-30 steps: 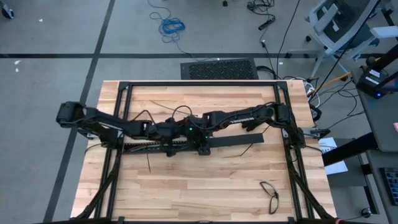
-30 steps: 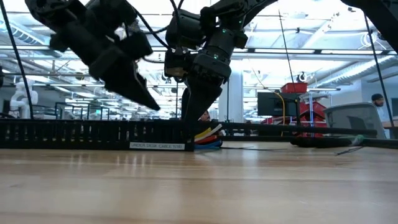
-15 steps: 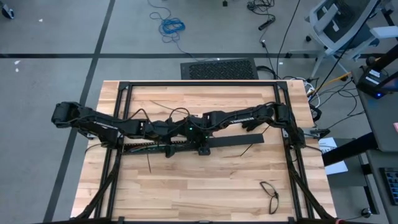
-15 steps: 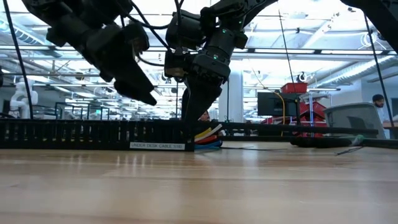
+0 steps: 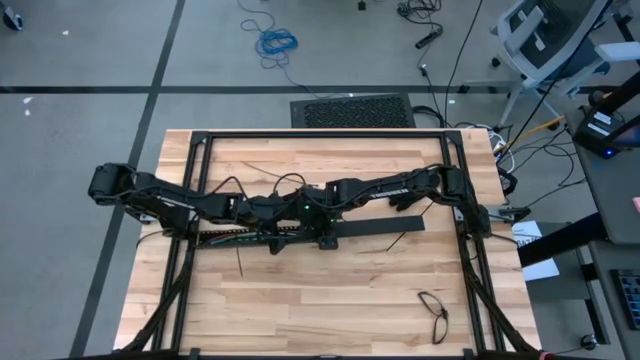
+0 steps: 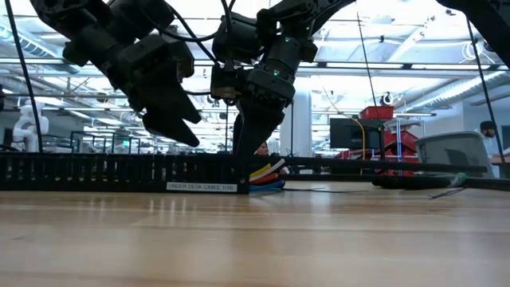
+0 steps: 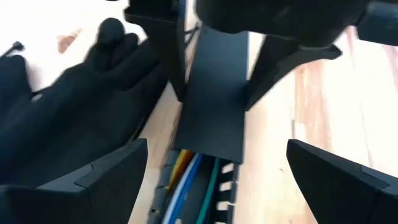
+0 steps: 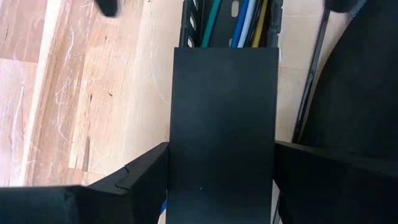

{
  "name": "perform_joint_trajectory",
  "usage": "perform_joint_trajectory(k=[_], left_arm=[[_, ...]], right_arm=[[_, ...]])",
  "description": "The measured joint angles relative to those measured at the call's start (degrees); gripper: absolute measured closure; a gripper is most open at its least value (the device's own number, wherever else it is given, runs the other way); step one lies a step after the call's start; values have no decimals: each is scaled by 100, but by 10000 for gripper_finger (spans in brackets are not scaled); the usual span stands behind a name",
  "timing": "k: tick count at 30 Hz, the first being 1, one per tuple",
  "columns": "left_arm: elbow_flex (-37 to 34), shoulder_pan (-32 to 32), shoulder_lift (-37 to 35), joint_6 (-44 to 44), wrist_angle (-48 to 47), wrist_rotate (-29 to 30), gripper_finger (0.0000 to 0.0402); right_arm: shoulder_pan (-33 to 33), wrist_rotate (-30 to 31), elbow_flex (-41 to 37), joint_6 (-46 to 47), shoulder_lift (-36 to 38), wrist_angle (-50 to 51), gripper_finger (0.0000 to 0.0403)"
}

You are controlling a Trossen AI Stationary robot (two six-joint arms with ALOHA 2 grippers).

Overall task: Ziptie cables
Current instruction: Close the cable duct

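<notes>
Right tool (image 6: 256,159): fingers astride a flat black cover (image 8: 224,124), pinching its two edges, apparently steadying it on the slotted tray (image 6: 103,171).
Left tool (image 6: 171,119): fingers spread, holding nothing, hanging above the tray beside the right tool.
Cables (image 8: 233,22): inside the tray, emerging beyond the cover's end, just ahead of the right tool.
Bench (image 6: 255,239): carries the tray.

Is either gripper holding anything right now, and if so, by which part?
The right gripper straddles the flat black cover of the slotted cable tray, fingers at its two long edges near the cables. The left gripper hangs open, holding nothing.
</notes>
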State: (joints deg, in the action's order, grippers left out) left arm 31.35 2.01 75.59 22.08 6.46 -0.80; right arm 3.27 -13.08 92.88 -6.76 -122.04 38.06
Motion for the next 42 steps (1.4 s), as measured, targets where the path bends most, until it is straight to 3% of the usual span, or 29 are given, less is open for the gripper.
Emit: perform_joint_trajectory(k=[4,7,10,15,16,23,28,42], left_arm=[[0,1,0,-32,-2,50,37],[0,1,1,-51,5,376,87],[0,1,2,-238,7,538,176],[0,1,2,-332,68,543,365],[0,1,2,-326,130,536,382],[-12,199,175,-305,684,712,400],[-314,386,665,-110,1721,710,400],[-323,487,1110,-160,1815,934,401]], right_arm=[[0,4,0,-3,0,0,147],[0,4,0,-8,0,0,147],[0,4,0,-9,0,1,147],[0,4,0,0,0,0,147],[0,4,0,0,0,0,147],[0,17,0,2,0,-2,147],[-2,180,0,-16,4,6,147],[0,254,4,4,7,15,147]])
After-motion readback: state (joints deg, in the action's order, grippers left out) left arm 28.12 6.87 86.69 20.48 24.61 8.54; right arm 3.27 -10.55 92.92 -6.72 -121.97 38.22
